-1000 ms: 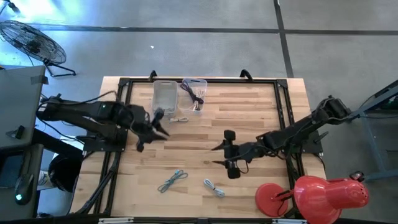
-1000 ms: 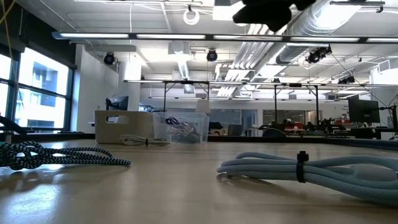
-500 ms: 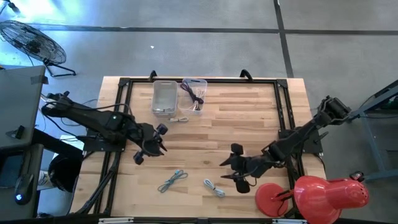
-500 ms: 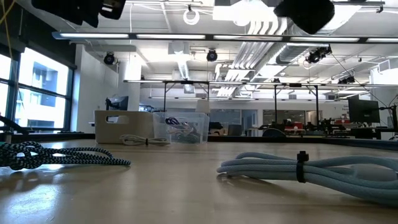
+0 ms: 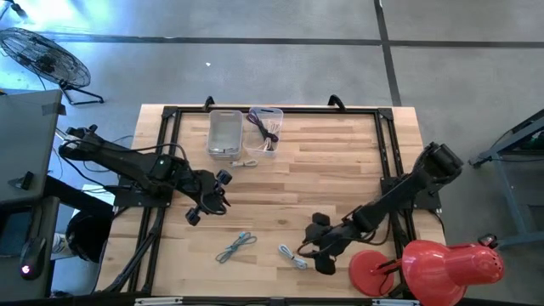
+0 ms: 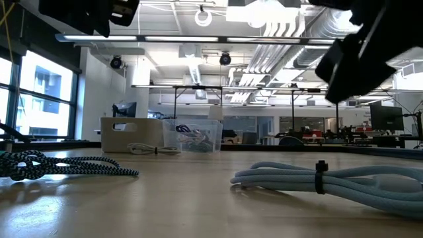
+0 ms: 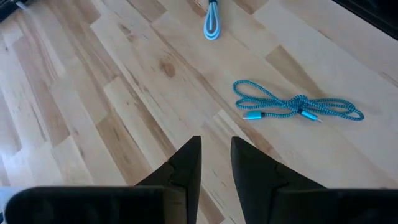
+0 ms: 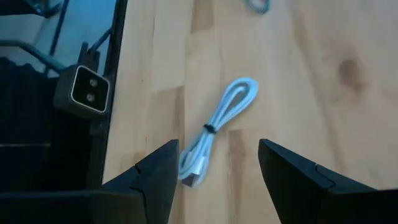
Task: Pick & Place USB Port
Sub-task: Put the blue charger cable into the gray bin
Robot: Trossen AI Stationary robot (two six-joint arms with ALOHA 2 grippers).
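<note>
The right tool (image 5: 315, 248) is being held low over the near part of the worktop (image 5: 340, 161), its fingers (image 8: 155, 174) spread wide and empty, presumably so that they can straddle a cable. The pale blue bundled USB cable (image 8: 217, 134) is being framed between them in the right wrist view, lying flat on the wood just beside the tool; the pose is judged to be an approach to a pick. The left tool (image 5: 206, 197) is being kept above the left-centre of the worktop, its fingers (image 7: 186, 165) nearly together with only a narrow gap, nothing gripped. The braided teal cable (image 7: 297, 107) is lying loose ahead of it. At the far edge, a clear bin (image 5: 225, 134) and a second container (image 5: 268, 127) already holding cables are standing side by side, probably as the drop-off. A white cable (image 5: 247, 163) is lying just in front of them.
</note>
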